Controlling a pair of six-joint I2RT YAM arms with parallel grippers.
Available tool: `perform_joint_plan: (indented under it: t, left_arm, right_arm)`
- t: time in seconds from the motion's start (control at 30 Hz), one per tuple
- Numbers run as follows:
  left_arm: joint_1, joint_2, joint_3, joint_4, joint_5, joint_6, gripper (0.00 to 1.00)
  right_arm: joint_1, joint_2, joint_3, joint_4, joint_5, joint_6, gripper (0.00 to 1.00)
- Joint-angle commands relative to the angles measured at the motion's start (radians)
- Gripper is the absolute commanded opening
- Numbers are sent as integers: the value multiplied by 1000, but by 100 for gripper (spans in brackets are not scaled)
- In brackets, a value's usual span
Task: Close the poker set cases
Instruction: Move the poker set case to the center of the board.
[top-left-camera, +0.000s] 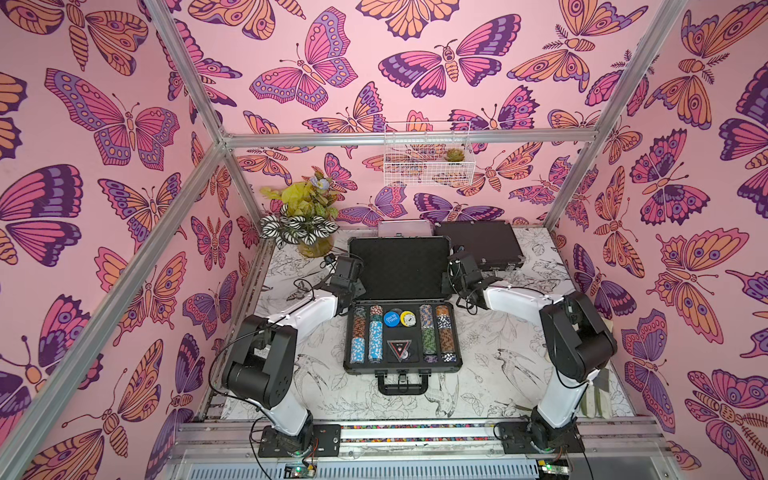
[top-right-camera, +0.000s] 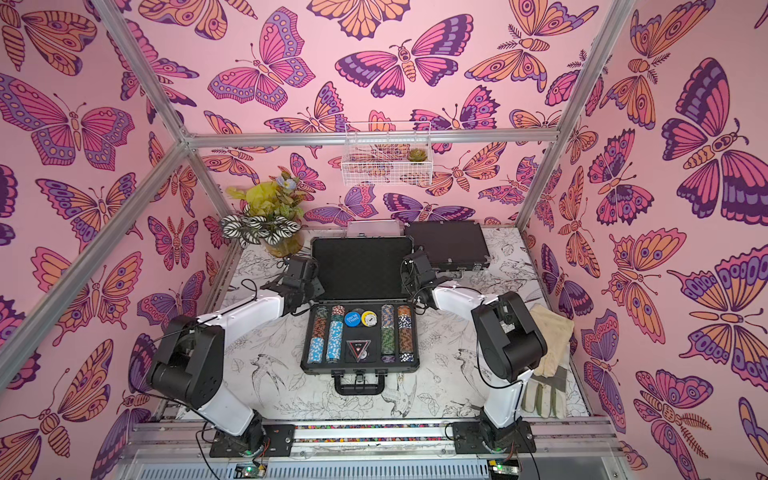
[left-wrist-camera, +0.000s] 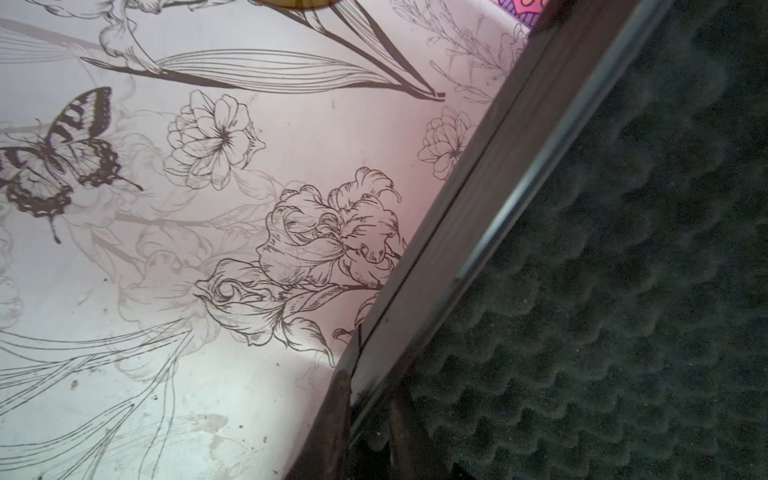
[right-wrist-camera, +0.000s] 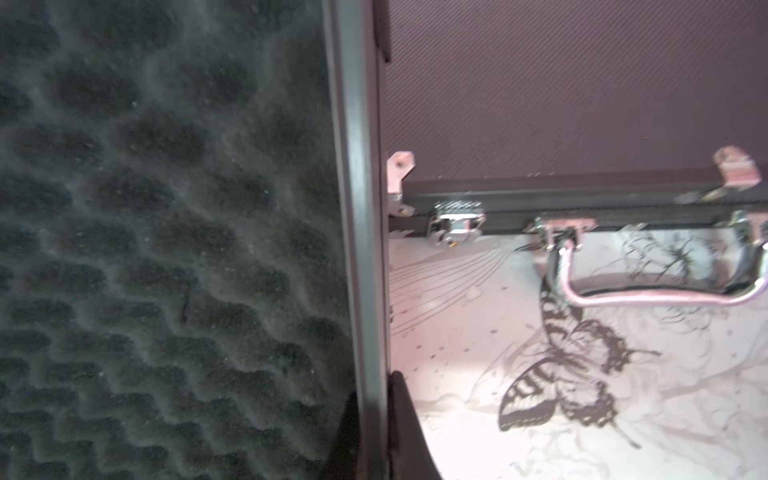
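Note:
The large black case (top-left-camera: 402, 369) lies open mid-table with rows of coloured chips in its base, and its foam-lined lid (top-left-camera: 400, 268) stands upright. My left gripper (top-left-camera: 353, 286) is part open at the lid's left edge; in the left wrist view its jaws (left-wrist-camera: 368, 386) straddle the rim. My right gripper (top-left-camera: 451, 270) is shut on the lid's right edge, with one finger on each side of the rim (right-wrist-camera: 372, 390). The medium black case (top-left-camera: 478, 243) lies closed at the back right, its handle and latches toward me. The small silver case (top-left-camera: 402, 227) lies behind the lid, mostly hidden.
A vase of leaves and flowers (top-left-camera: 309, 224) stands at the back left, close to the lid's corner. A white wire basket (top-left-camera: 428, 156) hangs on the back wall. Work gloves (top-right-camera: 548, 357) lie along the table's right edge beside the right arm.

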Motion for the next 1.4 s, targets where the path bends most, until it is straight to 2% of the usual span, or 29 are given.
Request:
perform_joint_plan:
  t: [0.0,0.47,0.57,0.73,0.9,1.03,1.2,1.37]
  left_arm:
    - [-46,47,25,-27,159,3,19]
    - [-72,123,92,-32,183,12,20]
    - [-73,110,84,-40,172,16,24]
    - [-65,79,80,-68,137,38,36]
    - [-31,57,85,-89,187,76,45]
    - [-17,23,93,-128,209,107,48]
    - [-9,3,145,-189,270,60,49]
    - [-10,27,232,-174,375,-61,49]
  right_arm:
    - [-13,33,58,125,-114,39,0]
    - [-61,116,193,104,-203,-30,1]
    - [-61,106,191,100,-238,-43,5]
    - [-62,64,155,82,-255,-54,17]
    - [-77,13,121,63,-244,-62,32]
    - [-97,-41,93,48,-243,-53,41]
    - [-106,-101,62,22,-232,-47,48]
    - [-107,-130,31,-12,-252,-23,51]
